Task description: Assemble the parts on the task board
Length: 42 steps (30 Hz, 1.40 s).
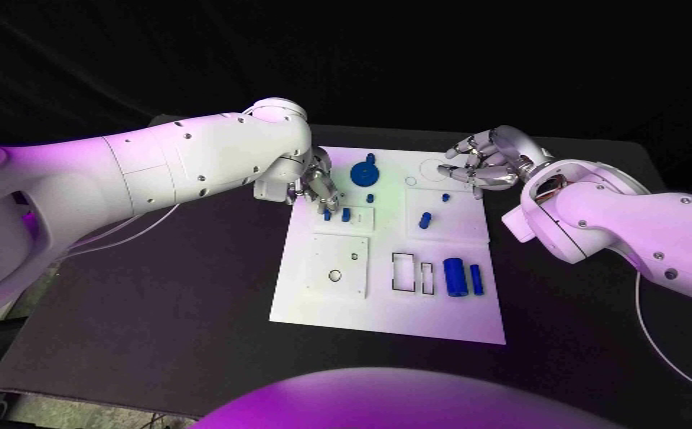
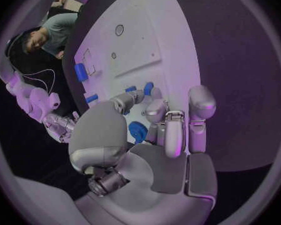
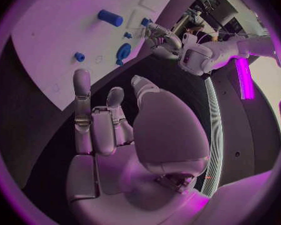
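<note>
Head view: white task board (image 1: 325, 299) lies at the centre of the black bench (image 1: 159, 319), its long side running from upper middle to lower middle of the frame

Parts on the board: one round blue disc part (image 1: 364, 171) near the upper left corner of the board; two small blue pegs (image 1: 336, 215) standing in a square recess just below the left robot hand; one small blue stud (image 1: 372, 197) right of them; one short blue cylinder (image 1: 426, 219) toward the upper right of the board; two larger blue cylinders (image 1: 463, 277) side by side at the lower right, next to two empty rectangular slots (image 1: 414, 273); a square plate with a round hole (image 1: 336, 275) at the lower left of the board

Left robot hand (image 1: 309, 187): at the upper left edge of the board, fingers pointing down over the two pegs; whether it pinches a peg cannot be told

Right robot hand (image 1: 483, 165): beyond the upper right corner of the board, fingers curled inward, nothing seen between them

Left wrist view: fingertips (image 2: 135, 97) close beside small blue parts
</note>
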{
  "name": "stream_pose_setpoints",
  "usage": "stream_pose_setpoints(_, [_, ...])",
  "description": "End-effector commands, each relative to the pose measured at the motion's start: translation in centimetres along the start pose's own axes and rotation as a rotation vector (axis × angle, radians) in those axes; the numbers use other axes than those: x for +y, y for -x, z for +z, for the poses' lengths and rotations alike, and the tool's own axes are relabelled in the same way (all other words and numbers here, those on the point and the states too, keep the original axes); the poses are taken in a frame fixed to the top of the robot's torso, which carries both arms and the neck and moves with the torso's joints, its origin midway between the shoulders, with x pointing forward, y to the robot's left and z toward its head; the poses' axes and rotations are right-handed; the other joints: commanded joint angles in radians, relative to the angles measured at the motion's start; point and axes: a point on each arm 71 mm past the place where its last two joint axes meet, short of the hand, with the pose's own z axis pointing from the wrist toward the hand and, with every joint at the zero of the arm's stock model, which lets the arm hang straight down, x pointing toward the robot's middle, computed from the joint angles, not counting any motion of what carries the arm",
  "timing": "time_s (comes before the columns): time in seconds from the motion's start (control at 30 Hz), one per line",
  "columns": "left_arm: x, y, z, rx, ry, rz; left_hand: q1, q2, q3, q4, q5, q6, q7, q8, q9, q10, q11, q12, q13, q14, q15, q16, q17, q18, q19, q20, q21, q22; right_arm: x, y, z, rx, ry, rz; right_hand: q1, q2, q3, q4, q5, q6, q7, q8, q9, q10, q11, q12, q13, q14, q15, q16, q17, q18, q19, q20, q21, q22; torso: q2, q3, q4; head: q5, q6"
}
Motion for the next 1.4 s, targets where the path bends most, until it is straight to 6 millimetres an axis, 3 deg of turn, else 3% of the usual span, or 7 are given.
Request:
stream_pose_setpoints(0.03, [0.1,-0.8,0.4,0.04,-0.002,-0.016,-0.015,-0.007,-0.003,0.013,-0.015,-0.003,0.004,-0.007,-0.002,-0.005,0.005,0.0,0.0,0.104,0.008,0.004,0.263,-0.014,-0.001,0.005,-0.004,0.081,0.1,0.0,0.0,0.0,0.014,-0.006,-0.006,-0.005,0.006,-0.001,0.006,-0.009,0.0,0.006,-0.001,-0.007,0.0,-0.004,-0.001,-0.007,0.003,-0.006,-0.001,0.013,-0.007,-0.001,-0.003,-0.001,0.0,0.0002,-0.0001,0.0,0.0])
stream_pose_setpoints(0.33, [0.4,-0.8,0.4,0.026,0.004,-0.034,-0.036,-0.023,-0.045,0.073,-0.136,0.004,0.007,-0.019,0.0,-0.007,0.008,0.007,0.006,0.104,0.01,0.004,0.263,-0.014,0.005,0.007,-0.014,0.077,0.1,0.0,0.0,-0.003,0.015,-0.006,-0.006,-0.006,0.006,-0.001,0.006,-0.01,0.0,0.006,-0.001,-0.008,0.0,-0.005,-0.002,-0.008,0.003,-0.007,-0.002,0.013,-0.008,0.0,-0.004,-0.001,0.0,-0.0001,-0.0003,0.0,0.002])
stream_pose_setpoints(0.67, [1.3,-0.4,-0.1,-0.005,0.016,-0.068,-0.026,-0.033,-0.129,0.141,-0.16,-0.005,0.009,-0.02,0.01,-0.016,0.009,0.004,-0.002,0.104,0.01,0.004,0.263,-0.013,0.007,0.006,-0.029,0.073,0.0,0.1,0.0,-0.007,0.015,-0.005,-0.006,-0.006,0.007,-0.001,0.006,-0.01,0.0,0.006,-0.002,-0.009,0.0,-0.006,-0.004,-0.008,0.003,-0.008,-0.003,0.012,-0.008,0.0,-0.004,-0.001,0.0,-0.0007,0.0002,-0.004,0.006])
stream_pose_setpoints(0.97, [1.7,0.8,-1.7,-0.088,0.0,-0.135,0.018,-0.038,-0.267,0.232,-0.117,-0.063,0.021,-0.049,-0.008,-0.029,0.013,-0.001,-0.014,0.104,0.011,0.004,0.263,-0.013,0.011,0.005,-0.042,0.073,0.0,0.2,0.0,-0.01,0.014,-0.006,-0.006,-0.007,0.007,-0.001,0.007,-0.011,0.0,0.006,-0.002,-0.01,0.0,-0.006,-0.004,-0.009,0.003,-0.008,-0.004,0.012,-0.009,0.0,-0.005,-0.001,-0.001,-0.0006,0.0008,-0.011,0.01])
stream_pose_setpoints(1.2, [1.4,1.6,-2.9,-0.192,-0.061,-0.214,0.094,-0.006,-0.302,0.23,0.027,-0.059,0.025,-0.052,-0.025,-0.05,0.016,-0.03,-0.056,0.104,0.014,0.004,0.263,-0.011,0.011,0.008,-0.059,0.071,-0.1,0.3,0.0,-0.015,0.015,-0.006,-0.006,-0.007,0.007,-0.001,0.007,-0.011,0.0,0.006,-0.002,-0.01,0.0,-0.006,-0.004,-0.009,0.003,-0.008,-0.004,0.012,-0.009,0.0,-0.005,-0.001,-0.001,0.0,0.0003,-0.011,0.017])
stream_pose_setpoints(1.27, [0.8,1.7,-3.3,-0.228,-0.128,-0.254,0.156,-0.008,-0.304,0.226,0.084,-0.071,0.03,-0.053,-0.033,-0.134,0.021,-0.132,-0.191,0.102,0.018,0.0,0.255,0.005,-0.02,0.011,-0.164,0.04,-0.1,0.3,0.0,-0.016,0.016,-0.005,-0.007,-0.007,0.007,0.0,0.007,-0.011,0.0,0.006,-0.002,-0.01,0.0,-0.006,-0.004,-0.009,0.003,-0.008,-0.004,0.012,-0.009,0.0,-0.005,-0.001,0.0,0.0002,0.0005,-0.014,0.019])
stream_pose_setpoints(1.4, [-0.3,2.0,-3.9,-0.299,-0.263,-0.28,0.268,-0.005,-0.291,0.211,0.048,-0.119,0.053,-0.059,-0.054,-0.296,0.043,-0.296,-0.367,0.042,0.037,-0.092,0.084,0.043,-0.122,0.027,-0.46,-0.055,-0.1,0.3,0.0,-0.017,0.019,0.001,-0.007,-0.007,0.007,0.0,0.007,-0.011,0.0,0.006,-0.002,-0.01,0.0,-0.005,-0.004,-0.009,0.003,-0.009,-0.004,0.012,-0.009,0.0,-0.006,-0.001,0.001,-0.0002,-0.0015,-0.018,0.025])
